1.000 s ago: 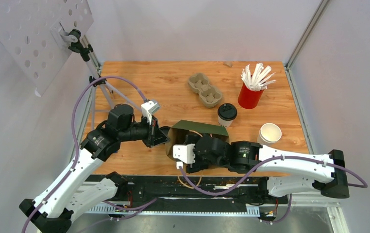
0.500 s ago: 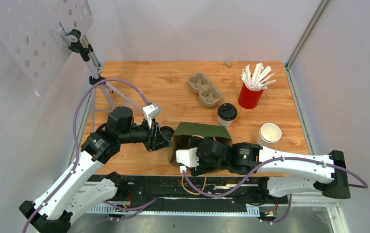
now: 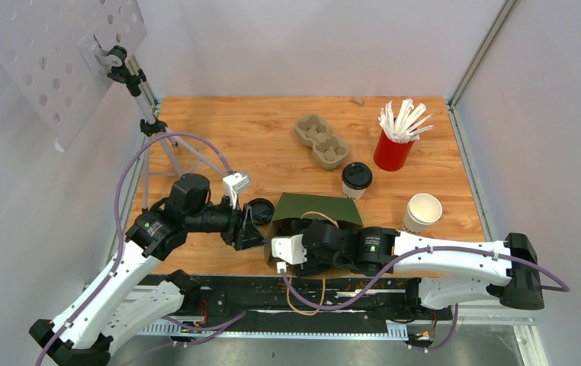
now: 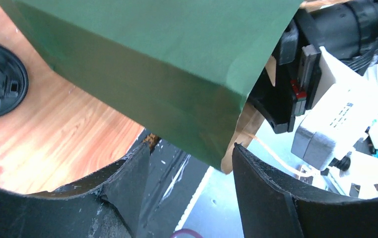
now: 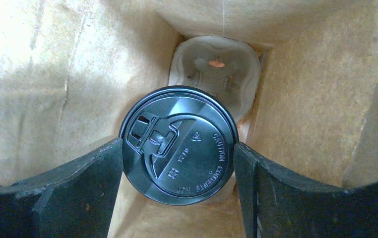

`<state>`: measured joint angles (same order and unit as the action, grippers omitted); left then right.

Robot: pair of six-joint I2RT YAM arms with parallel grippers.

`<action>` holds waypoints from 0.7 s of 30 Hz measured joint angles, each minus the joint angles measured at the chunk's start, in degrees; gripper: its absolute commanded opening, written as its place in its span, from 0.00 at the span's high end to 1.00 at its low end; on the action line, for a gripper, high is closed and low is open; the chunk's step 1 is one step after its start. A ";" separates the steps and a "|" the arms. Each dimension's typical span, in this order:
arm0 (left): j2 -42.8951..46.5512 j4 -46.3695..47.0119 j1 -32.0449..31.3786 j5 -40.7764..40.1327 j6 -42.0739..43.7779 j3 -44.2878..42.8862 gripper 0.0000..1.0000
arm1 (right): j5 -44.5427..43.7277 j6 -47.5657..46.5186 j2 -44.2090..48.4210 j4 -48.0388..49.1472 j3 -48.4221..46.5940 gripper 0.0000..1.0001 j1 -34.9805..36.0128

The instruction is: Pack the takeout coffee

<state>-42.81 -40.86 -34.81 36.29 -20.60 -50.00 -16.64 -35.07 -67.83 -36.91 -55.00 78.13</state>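
Note:
A green paper bag [image 3: 314, 206] lies on its side near the table's front edge. My right gripper [image 5: 177, 148] reaches inside it, shut on a takeout coffee cup whose black lid [image 5: 178, 145] sits between the fingers. The cup sits over a pulp carrier [image 5: 217, 69] at the bag's bottom. A second lidded coffee cup [image 3: 356, 180] stands behind the bag. My left gripper [image 4: 189, 161] is open at the bag's left corner [image 4: 152, 59], holding nothing. In the top view this left gripper [image 3: 251, 231] sits beside the bag's mouth.
A loose black lid [image 3: 260, 210] lies on the table left of the bag. An open white cup [image 3: 423, 210] stands at the right, a red cup of stirrers [image 3: 392, 149] and a tan pulp carrier [image 3: 322, 141] further back. A tripod leg [image 3: 167, 149] is at the left.
My left gripper has opened and let go of the bag's edge, shifting slightly nearer. The bag has stayed in about the same place, with the right arm moving only slightly.

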 measured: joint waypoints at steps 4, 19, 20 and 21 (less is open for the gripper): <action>-0.22 -3.76 0.00 -0.83 0.33 0.00 0.30 | -1.36 0.02 -0.55 2.12 1.01 0.46 0.11; -0.76 -4.22 -2.03 -2.54 -0.72 -0.11 0.30 | -1.62 0.20 0.22 4.24 2.34 0.46 0.20; -0.76 -4.24 -2.23 -2.71 -0.76 -0.11 0.30 | -1.29 0.22 0.44 4.17 2.34 0.46 0.20; -0.81 -4.20 -2.32 -2.82 -0.81 -0.11 0.30 | -1.16 0.24 0.63 4.20 2.34 0.46 0.20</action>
<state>-43.62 -45.06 -37.12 33.47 -21.41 -50.11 -17.80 -34.83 -67.20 -32.71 -52.66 78.32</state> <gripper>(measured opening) 0.699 0.764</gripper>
